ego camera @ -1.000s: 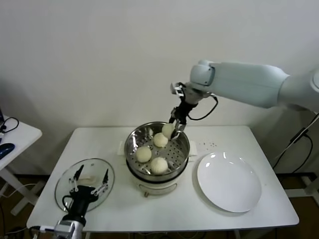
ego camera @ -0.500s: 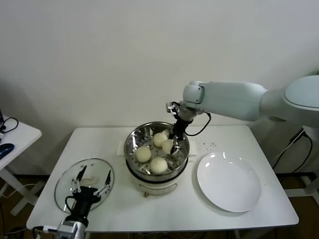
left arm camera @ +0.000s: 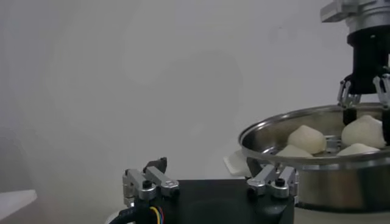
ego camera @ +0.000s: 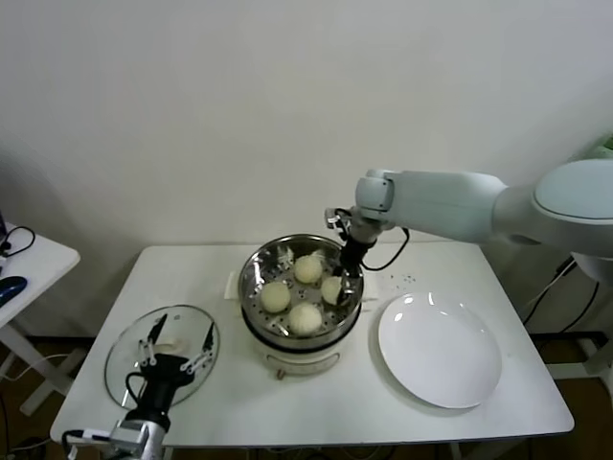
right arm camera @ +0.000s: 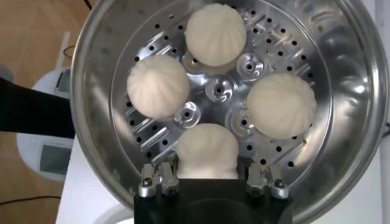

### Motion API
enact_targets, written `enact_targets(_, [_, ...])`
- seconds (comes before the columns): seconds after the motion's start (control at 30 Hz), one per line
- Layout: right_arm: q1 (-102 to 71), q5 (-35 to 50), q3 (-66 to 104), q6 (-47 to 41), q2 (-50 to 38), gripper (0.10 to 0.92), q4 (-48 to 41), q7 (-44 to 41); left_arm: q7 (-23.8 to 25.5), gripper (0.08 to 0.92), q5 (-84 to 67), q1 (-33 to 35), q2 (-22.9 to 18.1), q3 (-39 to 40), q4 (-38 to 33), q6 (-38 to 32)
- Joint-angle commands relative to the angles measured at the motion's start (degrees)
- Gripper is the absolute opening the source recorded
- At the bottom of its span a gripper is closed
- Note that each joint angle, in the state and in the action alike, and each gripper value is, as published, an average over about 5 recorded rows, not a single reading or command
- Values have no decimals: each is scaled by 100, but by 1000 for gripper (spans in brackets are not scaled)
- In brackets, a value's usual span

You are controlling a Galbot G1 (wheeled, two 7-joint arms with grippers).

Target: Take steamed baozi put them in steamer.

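The steamer is a shiny steel pot on a white base at the table's middle. Three steamed baozi lie on its perforated tray. My right gripper reaches down inside the pot's right side, shut on another baozi. In the right wrist view that baozi sits between the fingers, low over the tray, with the other three around the centre. My left gripper hangs open and holds nothing over the glass lid.
A flat white plate lies bare right of the steamer. The round glass lid rests at the table's front left. A second small table stands off to the left. The wall runs behind the table.
My right gripper has come down with the baozi, from above the steamer's far rim into the pot's right side. The left arm has hardly moved.
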Motion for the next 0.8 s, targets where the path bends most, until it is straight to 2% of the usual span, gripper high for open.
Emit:
enact_targets(0.03, [-102,-143,2,6,6,628,-102,8,-1,823,8,-24,-4,17,-9,14])
enact_targets(0.23, [-97,-177,93,18,-2,645,-105,-11,-13,823,25,-86,4,59,-71,71])
enact_targets(0.5, [-16,-133,279,71,29,812,-117,-125,-21,823,65,-94,-9,97,-70,85])
enact_targets(0.8, [242,-229,815,325,-163,823,-174,-282,-48,823,126,-198,-16,176,-97,154])
